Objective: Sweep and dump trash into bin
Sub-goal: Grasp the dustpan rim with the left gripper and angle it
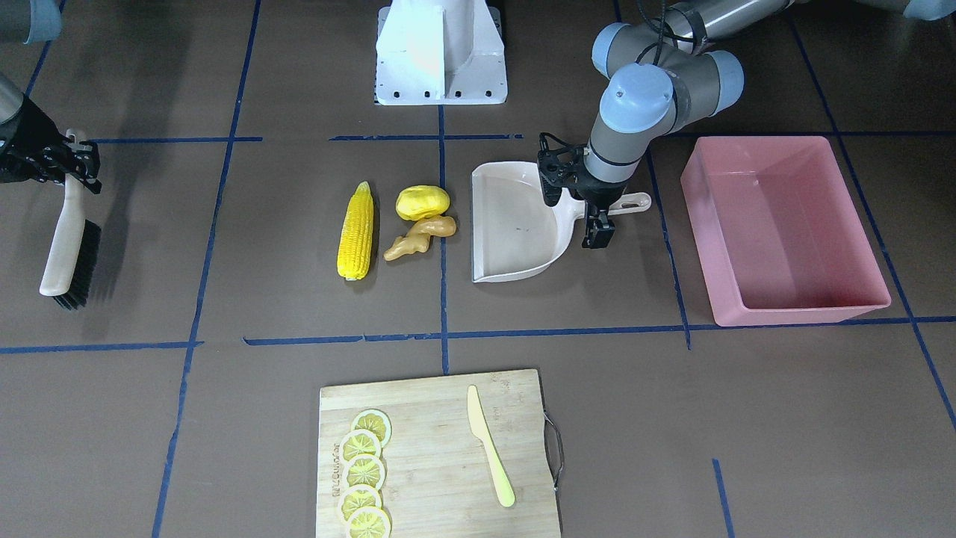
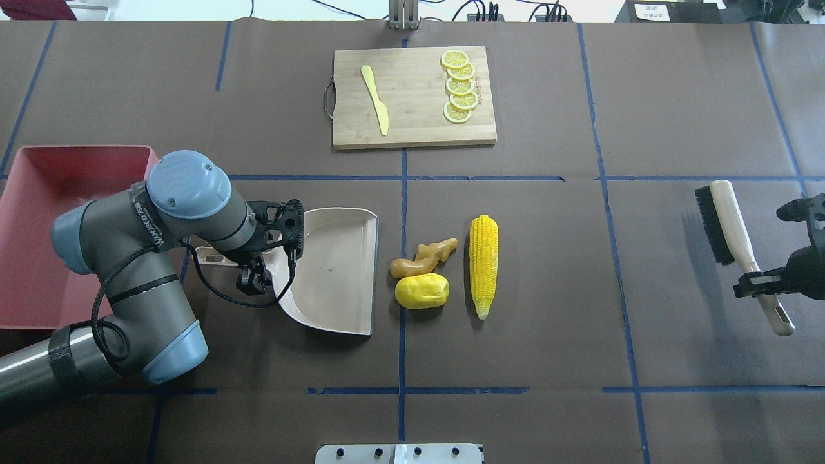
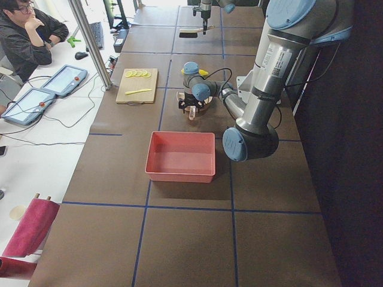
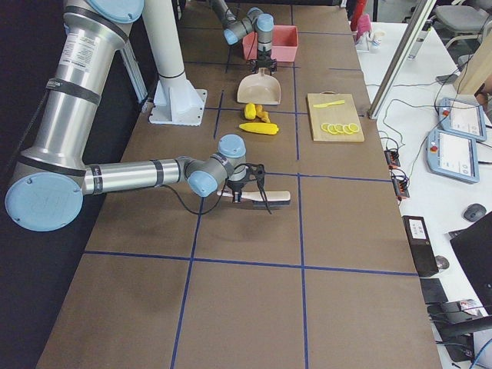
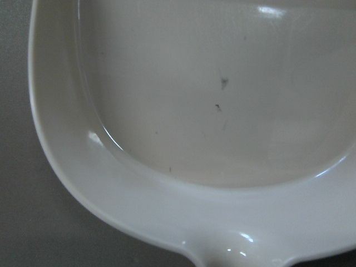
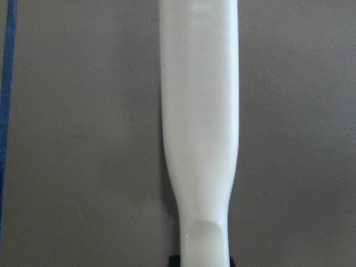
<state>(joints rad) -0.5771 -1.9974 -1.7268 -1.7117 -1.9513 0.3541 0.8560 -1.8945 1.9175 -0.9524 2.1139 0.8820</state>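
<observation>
The trash lies mid-table in a cluster: a yellow corn cob [image 1: 356, 233] [image 2: 483, 261], a rounded yellow lump [image 1: 422, 202] [image 2: 422, 291] and a tan ginger root [image 1: 418, 237] [image 2: 422, 256]. The beige dustpan [image 1: 515, 224] [image 2: 335, 270] [image 5: 194, 100] lies beside them with its mouth toward them. My left gripper [image 1: 594, 213] [image 2: 254, 267] straddles the dustpan's handle and looks open. The pink bin [image 1: 803, 306] [image 2: 38, 212] stands empty beyond the dustpan. My right gripper [image 1: 71, 161] [image 2: 764, 282] is shut on the handle of a black-bristled brush [image 1: 67, 239] [image 2: 725, 219] [image 6: 200, 111], far from the trash.
A wooden cutting board [image 1: 433, 448] [image 2: 412, 122] with a pale yellow knife [image 1: 489, 448] and several lemon slices [image 1: 364, 471] lies at the far side of the table. The white robot base [image 1: 441, 52] stands at the near edge.
</observation>
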